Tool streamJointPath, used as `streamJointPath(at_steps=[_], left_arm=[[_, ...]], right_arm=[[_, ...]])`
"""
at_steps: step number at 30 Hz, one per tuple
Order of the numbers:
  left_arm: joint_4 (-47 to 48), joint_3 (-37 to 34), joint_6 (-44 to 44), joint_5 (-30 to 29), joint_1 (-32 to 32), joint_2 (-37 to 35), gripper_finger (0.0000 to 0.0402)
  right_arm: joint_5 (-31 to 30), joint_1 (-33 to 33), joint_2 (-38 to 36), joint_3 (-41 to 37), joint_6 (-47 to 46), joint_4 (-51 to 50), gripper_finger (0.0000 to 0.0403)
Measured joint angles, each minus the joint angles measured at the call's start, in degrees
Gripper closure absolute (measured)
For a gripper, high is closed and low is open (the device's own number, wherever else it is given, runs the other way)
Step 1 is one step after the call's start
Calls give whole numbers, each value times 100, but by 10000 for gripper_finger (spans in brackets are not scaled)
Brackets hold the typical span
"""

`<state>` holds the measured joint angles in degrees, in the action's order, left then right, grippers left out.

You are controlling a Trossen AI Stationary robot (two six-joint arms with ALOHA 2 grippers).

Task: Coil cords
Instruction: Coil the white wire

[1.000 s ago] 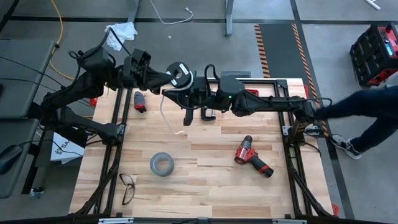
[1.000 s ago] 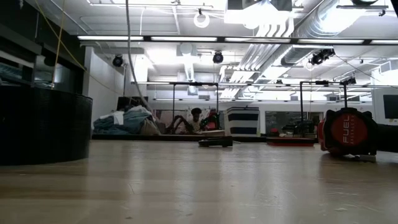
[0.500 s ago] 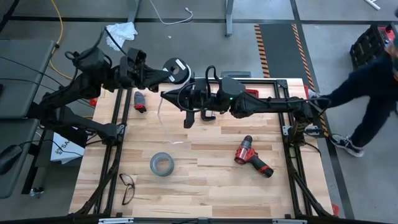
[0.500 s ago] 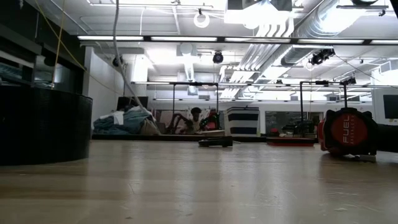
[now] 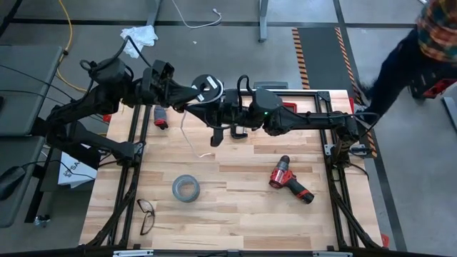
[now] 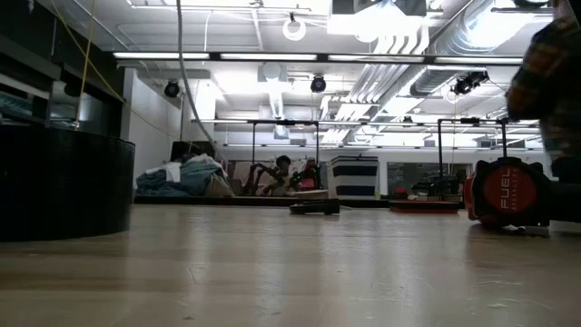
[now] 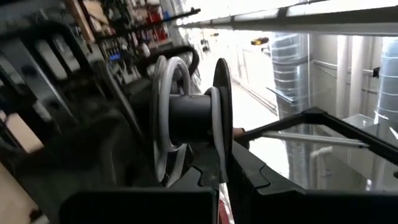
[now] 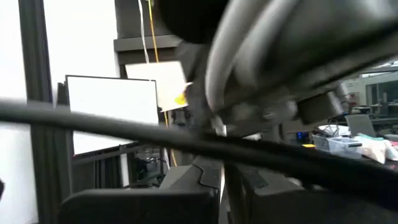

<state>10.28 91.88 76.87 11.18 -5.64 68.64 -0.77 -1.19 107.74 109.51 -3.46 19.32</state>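
Note:
The small black spool point(image 5: 207, 87) with a white label is held above the table's far edge, between the two arms. In the left wrist view the spool point(image 7: 189, 118) is edge-on, with white cord wound on it. My left gripper point(image 7: 219, 180) is shut on it. The thin white cord point(image 5: 189, 132) runs from the spool past my right gripper point(image 5: 191, 107) and hangs down; its free end point(image 5: 207, 153) is in the air above the table. The cord also shows in the low view point(image 6: 182, 73). My right gripper point(image 8: 221, 180) looks shut on the cord point(image 8: 217, 81). My left gripper pinches one flange of the spool at its rim point(image 7: 221, 163) between its two fingers, coming level from the table's left. The spool is lifted clear of the table, its label face up. My right gripper is shut on the white cord a little below the spool point(image 8: 214, 121), coming from the table's right. The wrist view is too close to show the pinch. The cord hangs slack below it, ending above the table.
A grey tape roll point(image 5: 186, 188) and glasses point(image 5: 146, 214) lie toward the near left. A red drill point(image 5: 289, 182) lies at the right, and a small red and black tool point(image 5: 160, 116) at the far left. A person point(image 5: 414, 50) walks past the table's far right corner.
My left gripper has carried the spool a little toward the far left and back again. The hanging cord has swung with it, and its free end has shifted in the air. The person has walked along the right side toward the far end.

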Motion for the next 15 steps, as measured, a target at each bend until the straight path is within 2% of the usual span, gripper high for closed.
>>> streamJointPath(at_steps=[15], left_arm=[[91,0,346,344,597,9,401]], right_arm=[[-26,61,2,-2,212,203,403]])
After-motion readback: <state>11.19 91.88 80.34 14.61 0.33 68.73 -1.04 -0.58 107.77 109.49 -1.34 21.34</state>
